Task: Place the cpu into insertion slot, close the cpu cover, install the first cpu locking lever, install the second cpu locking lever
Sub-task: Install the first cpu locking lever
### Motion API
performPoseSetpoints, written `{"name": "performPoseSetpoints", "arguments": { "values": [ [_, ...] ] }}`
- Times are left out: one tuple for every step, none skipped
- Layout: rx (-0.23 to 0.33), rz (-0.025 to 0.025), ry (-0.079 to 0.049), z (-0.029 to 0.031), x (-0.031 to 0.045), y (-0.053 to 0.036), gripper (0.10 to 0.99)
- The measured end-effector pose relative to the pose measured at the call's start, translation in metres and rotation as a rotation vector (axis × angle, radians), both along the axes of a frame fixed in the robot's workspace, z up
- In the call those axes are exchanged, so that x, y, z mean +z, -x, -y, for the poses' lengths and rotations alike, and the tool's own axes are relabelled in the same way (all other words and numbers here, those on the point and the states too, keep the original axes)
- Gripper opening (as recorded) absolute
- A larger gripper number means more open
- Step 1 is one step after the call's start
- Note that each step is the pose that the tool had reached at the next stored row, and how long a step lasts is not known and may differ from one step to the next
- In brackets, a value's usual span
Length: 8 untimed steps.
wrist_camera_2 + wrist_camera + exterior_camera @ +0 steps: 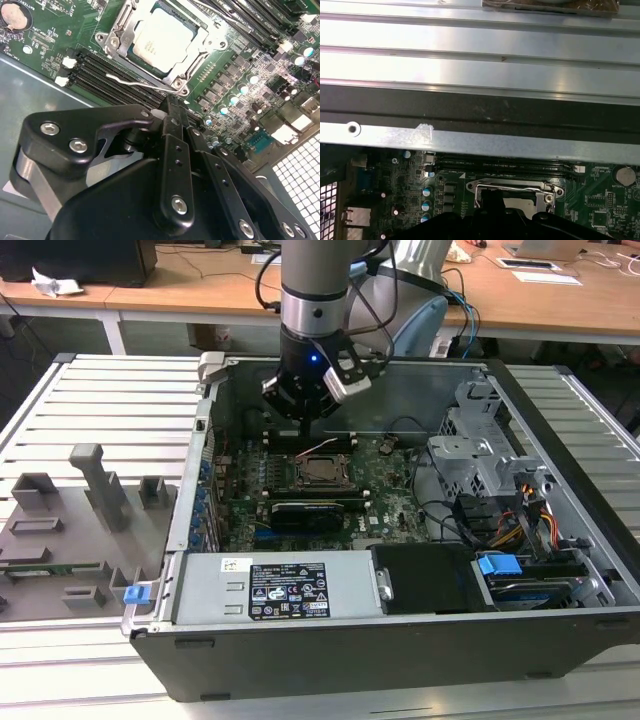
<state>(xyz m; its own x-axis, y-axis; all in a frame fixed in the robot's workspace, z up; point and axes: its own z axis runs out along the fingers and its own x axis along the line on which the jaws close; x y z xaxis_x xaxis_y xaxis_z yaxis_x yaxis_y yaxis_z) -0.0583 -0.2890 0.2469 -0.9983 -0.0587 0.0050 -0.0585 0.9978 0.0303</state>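
The cpu (162, 40) lies flat in the insertion slot (322, 472) on the green board, silvery top up. The cpu cover (197, 50) is down over it, framing the chip. A thin wire locking lever (132, 81) runs along the socket's edge and stands slightly off it. My gripper (172, 104) is shut with nothing between its fingers, its tips just beside the hinged end of that lever. In the exterior view the gripper (305, 428) hangs over the board just behind the socket. The first wrist view has the cover (512, 189) past the gripper's black body.
Black memory slots (115, 75) run beside the socket. A long black card (315, 512) sits in front of it, a metal drive cage (480, 450) at the exterior view's right, the power supply (270, 590) in front. Grey fixtures (70, 530) lie outside the case.
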Motion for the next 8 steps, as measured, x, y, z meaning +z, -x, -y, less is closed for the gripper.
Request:
{"name": "performPoseSetpoints", "arguments": {
  "values": [
    [0.000, -0.0001, 0.000, 0.0000, -0.0002, 0.0000, 0.106],
    [0.000, -0.0002, 0.000, 0.0000, -0.0003, 0.0000, 0.106],
    [0.000, -0.0001, 0.000, 0.0000, -0.0004, 0.0000, 0.106],
    [0.000, 0.0001, 0.000, 0.0000, -0.0008, -0.0001, 0.106],
    [0.000, -0.0001, 0.000, 0.0000, -0.0011, 0.0000, 0.106],
    [0.000, 0.0000, 0.000, 0.0000, -0.0013, 0.0000, 0.106],
    [0.000, -0.0001, 0.000, 0.0000, -0.0015, 0.0000, 0.106],
    [0.000, -0.0001, 0.000, 0.0000, -0.0018, 0.0000, 0.106]
  ]
}}
